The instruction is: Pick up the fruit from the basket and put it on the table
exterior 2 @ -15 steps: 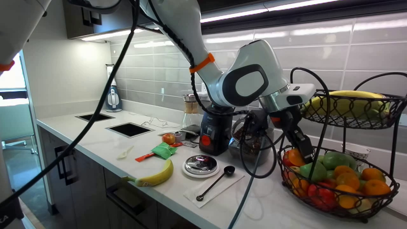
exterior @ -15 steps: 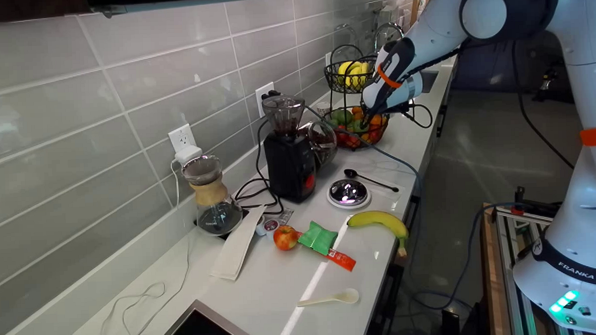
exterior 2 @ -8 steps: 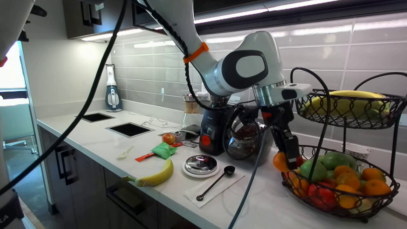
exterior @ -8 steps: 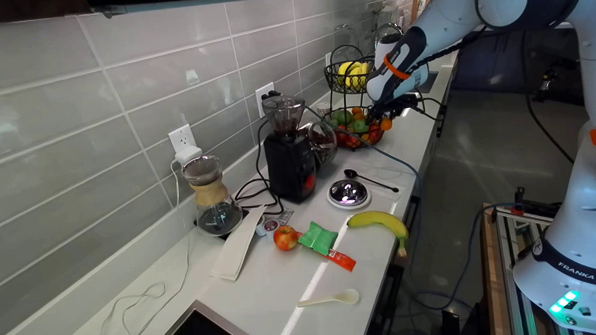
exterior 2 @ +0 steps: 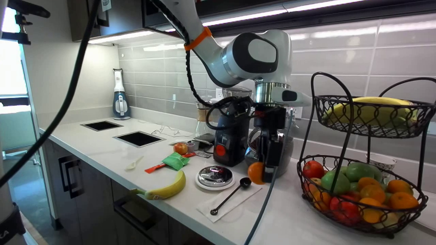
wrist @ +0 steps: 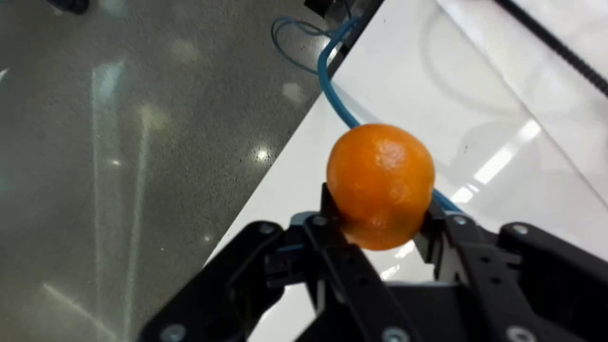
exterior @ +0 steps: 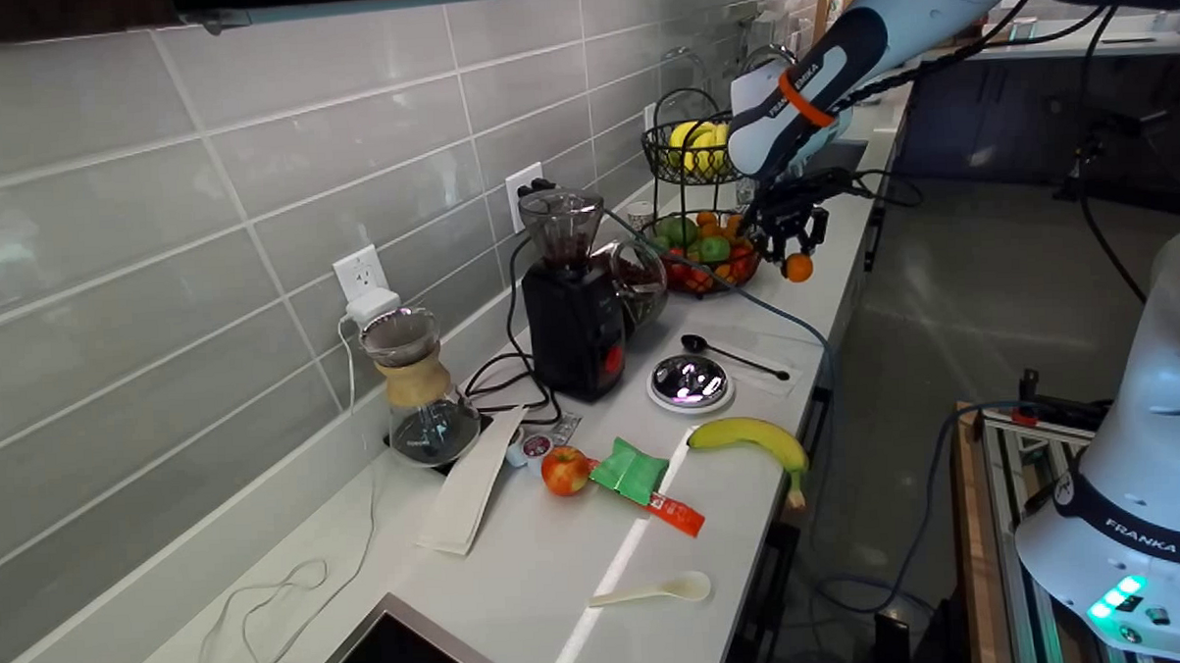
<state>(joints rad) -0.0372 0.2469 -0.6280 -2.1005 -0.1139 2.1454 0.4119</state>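
Observation:
The fruit, a small round orange one (exterior 2: 256, 173), is held between the fingers of my gripper (exterior 2: 267, 172). In the wrist view the fruit (wrist: 381, 176) is pinched at its lower sides, one black finger (wrist: 327, 202) on each side. It also shows in an exterior view (exterior: 799, 267), in the air beside the basket. The black two-tier wire basket (exterior 2: 374, 132) stands apart from the gripper. Its lower bowl holds more oranges, green fruit and red fruit; its upper bowl holds bananas. The white countertop table (exterior 2: 289, 217) lies below the held fruit.
A black spoon (exterior 2: 229, 199) on a paper, a round silver lid (exterior 2: 215, 176) and a banana (exterior 2: 167, 191) lie on the countertop. A black grinder (exterior 2: 226, 143) and a glass jar (exterior 2: 287, 153) stand near the wall. A blue cable (wrist: 335, 95) crosses the countertop's edge.
My gripper has moved sideways from the lower bowl with the orange fruit in it. It has moved away from the basket towards the jar and grinder side. The other objects have not moved.

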